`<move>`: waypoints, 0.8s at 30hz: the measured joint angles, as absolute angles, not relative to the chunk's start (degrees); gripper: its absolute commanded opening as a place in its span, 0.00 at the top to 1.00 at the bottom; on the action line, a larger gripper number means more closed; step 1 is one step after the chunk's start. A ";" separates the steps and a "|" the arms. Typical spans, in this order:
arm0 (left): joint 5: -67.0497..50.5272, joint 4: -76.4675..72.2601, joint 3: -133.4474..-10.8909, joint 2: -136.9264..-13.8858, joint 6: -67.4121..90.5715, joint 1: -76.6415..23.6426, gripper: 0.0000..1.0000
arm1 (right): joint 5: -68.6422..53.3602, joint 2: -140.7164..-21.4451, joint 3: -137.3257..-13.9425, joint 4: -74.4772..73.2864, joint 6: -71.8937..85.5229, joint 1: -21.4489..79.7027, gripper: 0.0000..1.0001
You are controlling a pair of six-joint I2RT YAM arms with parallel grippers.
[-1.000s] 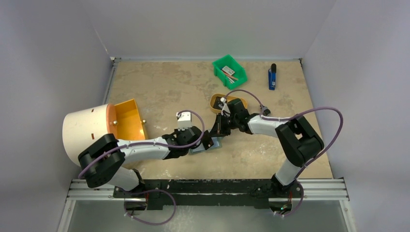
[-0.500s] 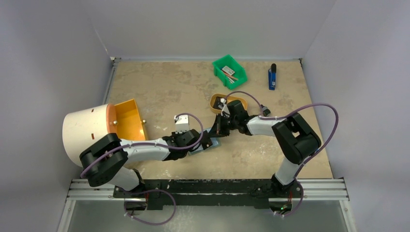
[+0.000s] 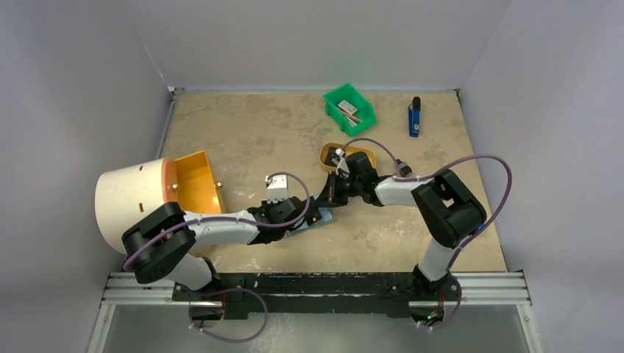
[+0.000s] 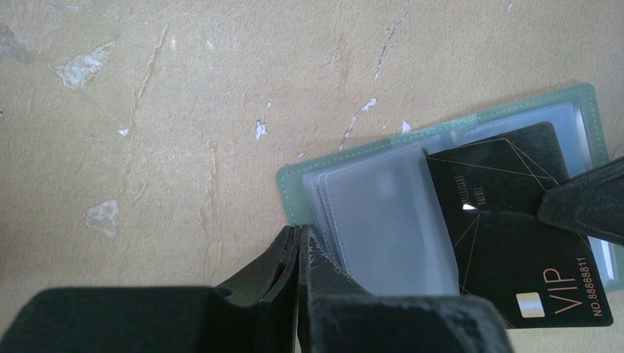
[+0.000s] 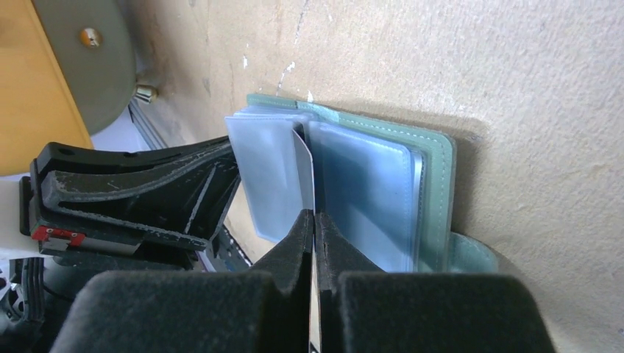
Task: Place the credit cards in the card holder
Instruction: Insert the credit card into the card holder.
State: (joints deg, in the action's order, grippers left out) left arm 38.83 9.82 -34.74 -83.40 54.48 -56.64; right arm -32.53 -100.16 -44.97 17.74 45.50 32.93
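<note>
The card holder [image 4: 294,195] lies open on the table, grey-green with pale blue-grey pockets [image 4: 383,220]. My left gripper [image 4: 299,237] is shut on its near cover edge. My right gripper [image 5: 315,218] is shut on a black credit card [image 4: 515,243] marked VIP. The card shows edge-on in the right wrist view [image 5: 303,165], with its far end between the pocket leaves of the card holder [image 5: 434,184]. In the top view both grippers meet at the card holder [image 3: 326,218]; the left gripper [image 3: 313,218] is at its left and the right gripper [image 3: 332,197] above it. No other credit card shows.
A tan oval tray [image 3: 368,154] sits just behind the right gripper. A green bin [image 3: 349,108] and a blue-black tool [image 3: 415,118] are at the back. A white drum [image 3: 129,195] with an orange box [image 3: 193,180] stands at the left.
Both grippers shifted slightly left with the card holder and card. Both grips are unchanged.
</note>
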 measured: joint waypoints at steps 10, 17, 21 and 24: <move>39.07 9.50 -34.74 -83.68 54.46 -56.64 1.00 | -32.73 -102.48 -44.99 20.12 46.04 32.71 1.00; 39.07 9.50 -34.74 -83.70 54.46 -56.64 1.00 | -31.66 -102.61 -45.17 19.20 44.75 32.73 1.00; 39.11 9.45 -34.74 -83.77 54.46 -56.64 1.00 | -30.26 -102.80 -45.34 18.44 43.48 32.80 1.00; 39.16 9.43 -34.74 -83.79 54.46 -56.66 1.00 | -29.82 -102.80 -45.34 18.41 43.27 32.91 1.00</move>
State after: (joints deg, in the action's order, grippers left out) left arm 39.16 9.43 -34.74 -83.79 54.46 -56.66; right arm -29.82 -102.80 -45.34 18.41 43.27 32.91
